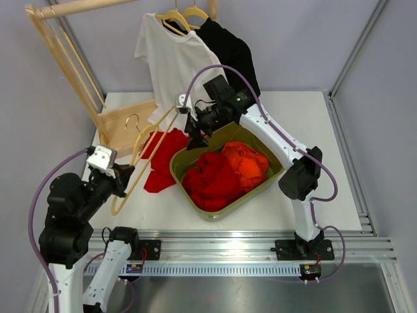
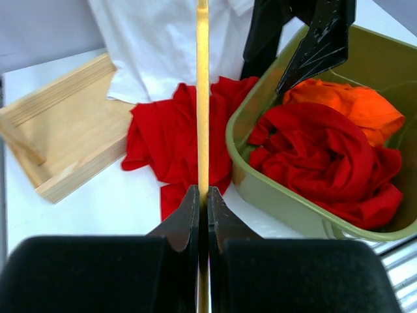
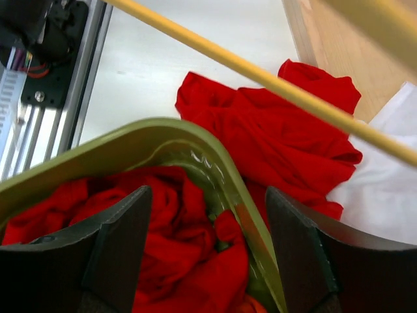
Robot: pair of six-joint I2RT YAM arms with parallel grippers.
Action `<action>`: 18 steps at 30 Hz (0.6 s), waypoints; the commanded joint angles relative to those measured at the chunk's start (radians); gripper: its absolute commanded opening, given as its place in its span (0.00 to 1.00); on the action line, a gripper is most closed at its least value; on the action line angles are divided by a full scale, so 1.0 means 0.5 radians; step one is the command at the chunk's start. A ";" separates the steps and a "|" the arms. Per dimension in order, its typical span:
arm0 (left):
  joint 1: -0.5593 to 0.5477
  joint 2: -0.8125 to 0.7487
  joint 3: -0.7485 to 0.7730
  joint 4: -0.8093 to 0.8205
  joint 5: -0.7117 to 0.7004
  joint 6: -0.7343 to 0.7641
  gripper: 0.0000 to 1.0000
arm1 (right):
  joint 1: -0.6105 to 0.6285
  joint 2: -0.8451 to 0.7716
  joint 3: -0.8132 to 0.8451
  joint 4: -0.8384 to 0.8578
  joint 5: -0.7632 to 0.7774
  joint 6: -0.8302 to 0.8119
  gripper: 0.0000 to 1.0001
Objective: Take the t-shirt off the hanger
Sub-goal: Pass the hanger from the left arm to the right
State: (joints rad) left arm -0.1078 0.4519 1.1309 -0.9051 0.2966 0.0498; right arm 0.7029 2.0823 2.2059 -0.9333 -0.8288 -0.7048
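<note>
Counts: 1 table [image 1: 313, 124], 1 wooden rack [image 1: 62, 49] with 1 wooden base [image 1: 124, 124], 2 arms, 1 bin [image 1: 229, 134], 3 hangers in all, 5 garments.

Rack stands at the far left of the table. 2 shirts hang from its rail, a white shirt [image 1: 169, 59] and a black shirt [image 1: 231, 49], each on its own rail hanger [image 1: 172, 16] [image 1: 195, 12].

Bin: green, set corner-on at table centre. Holds 2 items, a red garment [image 1: 212, 179] on the near-left side and an orange garment [image 1: 247, 163] touching it on the far-right side. Both are bunched.

Red t-shirt [image 1: 163, 153]: crumpled flat on the table, between the wooden base and the bin's left wall, touching the wall.

Hanger [image 2: 202, 98]: yellow, tilted, its long bar crossing above the red t-shirt. Cannot tell whether any cloth is caught on it.

Left gripper [image 2: 202, 195]: jaws pinched tight on the near end of the hanger's bar, at the table's near-left.

Right gripper [image 3: 208, 222]: jaws spread wide, nothing between them, hanging over the bin's left rim, one finger over the red garment inside.

Edges and room: bare table runs from the bin to the right edge, and a narrower strip lies between the bin and the near edge.
</note>
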 commanded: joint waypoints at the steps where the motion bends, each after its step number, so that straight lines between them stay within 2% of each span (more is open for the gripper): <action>1: -0.008 0.081 -0.028 0.193 0.275 0.112 0.00 | -0.031 -0.262 0.113 -0.357 -0.048 -0.562 0.77; 2: -0.008 0.078 -0.040 0.199 0.318 0.146 0.00 | -0.037 -0.286 0.113 -0.428 -0.079 -0.773 0.78; 6: -0.008 0.081 -0.031 0.184 0.529 0.385 0.00 | -0.132 -0.394 0.187 -0.762 -0.165 -1.155 0.78; 12: -0.008 0.148 0.024 0.101 0.646 0.615 0.00 | -0.157 -0.412 0.307 -1.041 -0.079 -1.302 0.78; 18: -0.008 0.149 0.033 0.071 0.753 0.738 0.00 | -0.178 -0.458 0.178 -0.947 -0.030 -1.263 0.77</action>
State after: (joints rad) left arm -0.1097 0.5289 1.1110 -0.9024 0.5941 0.3515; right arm 0.6212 1.8767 2.3238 -1.3235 -0.8547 -1.3056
